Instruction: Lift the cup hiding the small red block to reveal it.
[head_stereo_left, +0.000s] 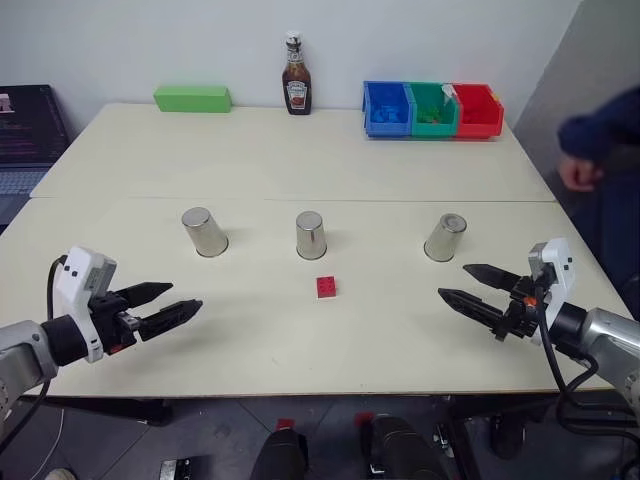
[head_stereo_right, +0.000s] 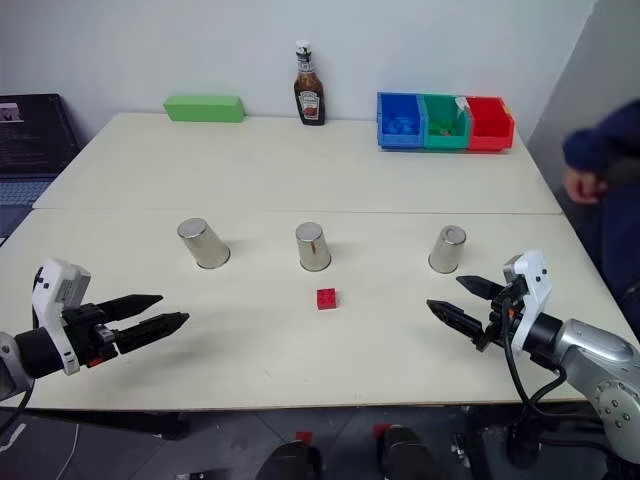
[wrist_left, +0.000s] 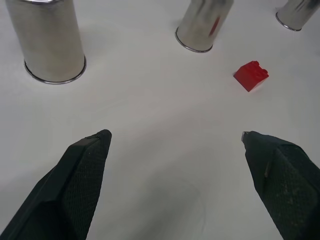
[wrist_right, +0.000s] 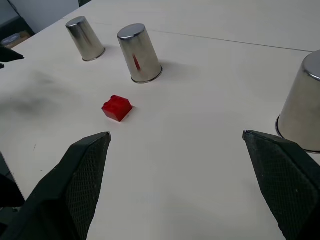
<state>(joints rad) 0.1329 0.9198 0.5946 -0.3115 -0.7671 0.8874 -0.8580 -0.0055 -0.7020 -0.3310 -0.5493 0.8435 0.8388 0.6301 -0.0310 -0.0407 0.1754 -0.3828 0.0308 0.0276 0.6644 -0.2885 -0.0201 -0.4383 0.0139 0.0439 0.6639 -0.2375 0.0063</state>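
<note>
Three cups stand upside down across mid-frame on the table (head_stereo_left: 250, 340); the small red block (head_stereo_left: 327, 287) lies bare below the middle cup (head_stereo_left: 311, 235). My left gripper (head_stereo_left: 166, 307) and right gripper (head_stereo_left: 472, 285) hover wide, empty.

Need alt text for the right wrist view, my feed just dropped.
A small red block lies uncovered on the pale table, just in front of the middle cup of three upside-down silver cups. The right gripper is open above the table, holding nothing, with the nearest cup beside one finger.

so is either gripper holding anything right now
Nothing is held. The left gripper and right gripper both hover with jaws open, apart from the cups and the small red block.
</note>
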